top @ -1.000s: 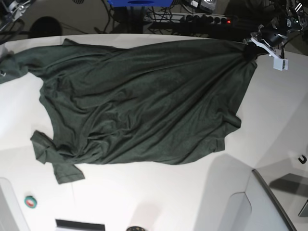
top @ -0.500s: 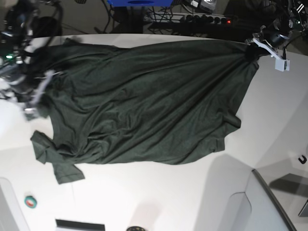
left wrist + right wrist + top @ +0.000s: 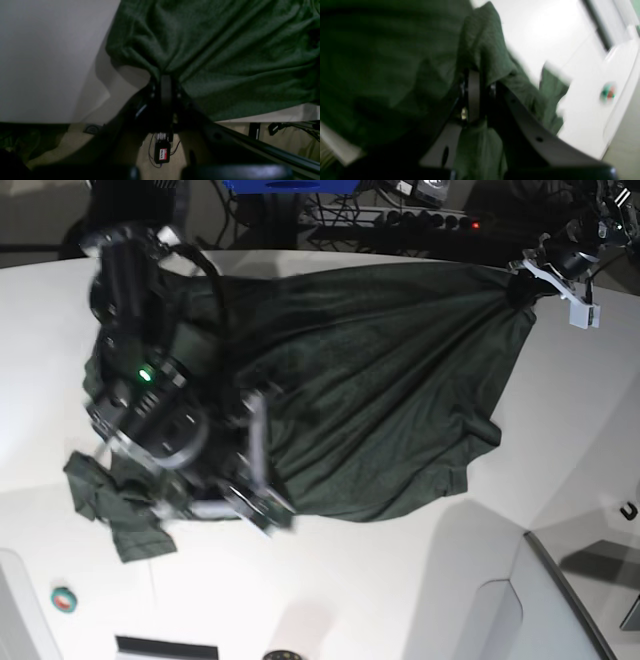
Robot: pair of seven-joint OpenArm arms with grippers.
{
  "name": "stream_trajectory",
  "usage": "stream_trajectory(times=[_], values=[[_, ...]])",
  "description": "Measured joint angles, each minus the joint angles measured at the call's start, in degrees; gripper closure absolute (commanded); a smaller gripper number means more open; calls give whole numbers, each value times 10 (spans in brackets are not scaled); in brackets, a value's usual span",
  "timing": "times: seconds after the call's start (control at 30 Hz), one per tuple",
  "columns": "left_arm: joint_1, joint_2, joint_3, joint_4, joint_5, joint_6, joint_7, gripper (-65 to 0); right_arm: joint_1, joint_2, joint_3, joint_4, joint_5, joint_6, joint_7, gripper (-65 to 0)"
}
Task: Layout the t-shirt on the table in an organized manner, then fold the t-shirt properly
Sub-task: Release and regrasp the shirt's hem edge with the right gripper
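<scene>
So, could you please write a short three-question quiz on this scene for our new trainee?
1. True or false: the left gripper is shut on the t-shirt.
2. Multiple choice: the round green-and-red object on the table lies A) on the shirt, B) apart from the shirt, C) in a gripper.
3. Fill in: fabric is bunched between the fingers of the right gripper, so both arms hold the ____.

Key: 1 true; 2 B; 3 t-shirt.

label: red-and-white tag (image 3: 162,151) on a small black box | location: showing just below the left fingers (image 3: 166,86) | text: too blurred for reading
</scene>
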Motion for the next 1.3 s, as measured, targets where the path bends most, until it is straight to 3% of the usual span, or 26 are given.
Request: stream_trajectory(times=[0.07,0.13,0.2,0.27,0.33,0.4,0.53,0.6,0.7,0.87,0.93,1.1,1.17,1.3], values=[[0,0,0,0,0,0,0,0,39,-8,-22,-45,1,-1,6,-134],[0,2,1,3,2,0,0,0,66,-10,-48,-102,1,-2,7,-299],[2,3,1,13,2,0,0,0,82,-10,-68,-150,1,-1,3,-504],[3,3,1,24,2,0,0,0,79,-10,-68,-157,2,-2,0,-629],[3,2,1,31,2,0,0,0,62,-13,-37,-125,3,-2,2,-612],[3,2,1,32,1,0,-1,0,36,-12,16,-71,5,-2,6,-545],[2,2,1,32,1,0,0,0,-17,9,170,-9,4,-2,7,-359],[5,1,-1,32,2,0,0,0,-40,19,281,-22,-3,-1,1,-329],[7,0,-2,32,1,0,0,0,-62,36,413,-97,-12,-9,11,-366],[7,0,-1,32,2,0,0,0,-52,66,480,-260,5,-4,99,-461],[7,0,-1,32,2,0,0,0,-35,67,509,-308,7,-3,102,-483],[7,0,-1,32,2,0,0,0,-24,101,573,-394,127,-3,91,-488],[7,-1,-2,32,2,0,0,0,-21,121,576,-429,154,-4,82,-486],[7,-1,-2,32,2,0,0,0,-18,127,572,-468,222,-6,78,-483]])
